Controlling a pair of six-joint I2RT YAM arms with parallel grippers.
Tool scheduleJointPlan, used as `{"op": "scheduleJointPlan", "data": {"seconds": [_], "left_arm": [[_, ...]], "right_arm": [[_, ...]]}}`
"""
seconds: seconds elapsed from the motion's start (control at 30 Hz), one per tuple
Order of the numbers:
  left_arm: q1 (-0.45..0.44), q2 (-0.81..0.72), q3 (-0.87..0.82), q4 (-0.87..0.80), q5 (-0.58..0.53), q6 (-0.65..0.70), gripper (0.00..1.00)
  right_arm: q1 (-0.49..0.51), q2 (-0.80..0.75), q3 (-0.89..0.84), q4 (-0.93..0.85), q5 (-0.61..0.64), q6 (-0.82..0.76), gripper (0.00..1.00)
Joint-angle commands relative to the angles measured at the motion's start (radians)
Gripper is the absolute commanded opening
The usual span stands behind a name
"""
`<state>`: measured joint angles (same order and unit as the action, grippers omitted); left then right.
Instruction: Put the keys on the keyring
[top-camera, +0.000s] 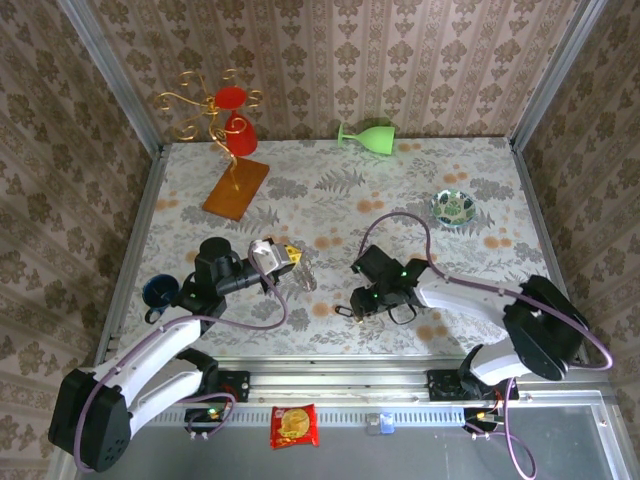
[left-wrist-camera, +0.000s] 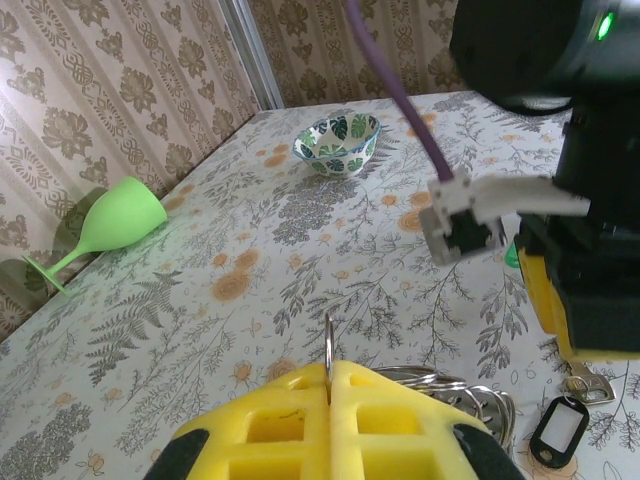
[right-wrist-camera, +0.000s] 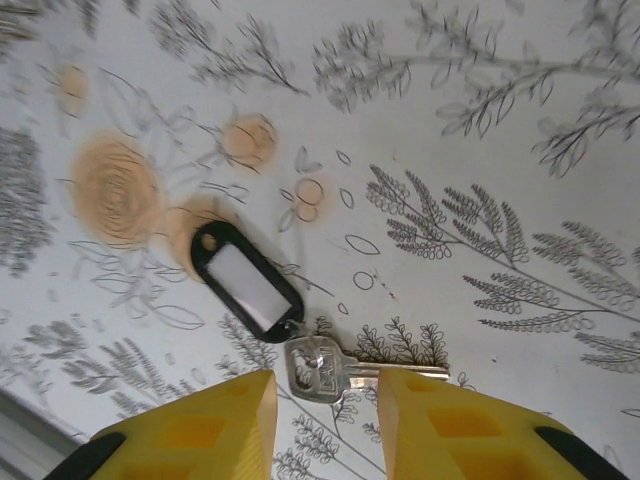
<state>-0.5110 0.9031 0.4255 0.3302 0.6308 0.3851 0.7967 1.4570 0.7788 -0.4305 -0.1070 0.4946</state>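
Nearby, black tag (right-wrist-camera: 247, 283) touches the silver key (right-wrist-camera: 340, 372); bowl (top-camera: 454, 207), goblet (top-camera: 367, 136) well apart.

green goblet (top-camera: 368, 135) lies tipped left of the patterned bowl (top-camera: 453, 207); gold stand (top-camera: 236, 188) with red goblet (top-camera: 231, 97) farther left.

I'd call this a robot lab's test booth dressed up as a home: wallpaper panels (top-camera: 400, 60) on aluminium posts (top-camera: 112, 75) box in a floral-clothed table (top-camera: 400, 200), with the left arm (top-camera: 150, 350) and right arm (top-camera: 470, 295) bolted to a metal rail (top-camera: 340, 382) along the table's near edge.
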Motion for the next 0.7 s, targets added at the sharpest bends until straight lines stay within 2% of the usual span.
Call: {"op": "scheduleJointPlan", "data": {"seconds": [0.0, 0.23, 0.67], "left_arm": [[-0.009, -0.006, 0.001, 0.038, 0.006, -0.014, 0.00], [-0.011, 0.006, 0.009, 0.038, 0.035, -0.009, 0.00], [-0.011, 0.011, 0.013, 0.032, 0.046, -0.005, 0.00]], "right_arm": [[0.002, 0.046, 0.031, -0.002, -0.012, 0.020, 0.35], [0.003, 0.093, 0.043, 0.018, -0.039, 0.001, 0.34], [0.013, 0.135, 0.060, 0.027, -0.088, -0.013, 0.24]]}}
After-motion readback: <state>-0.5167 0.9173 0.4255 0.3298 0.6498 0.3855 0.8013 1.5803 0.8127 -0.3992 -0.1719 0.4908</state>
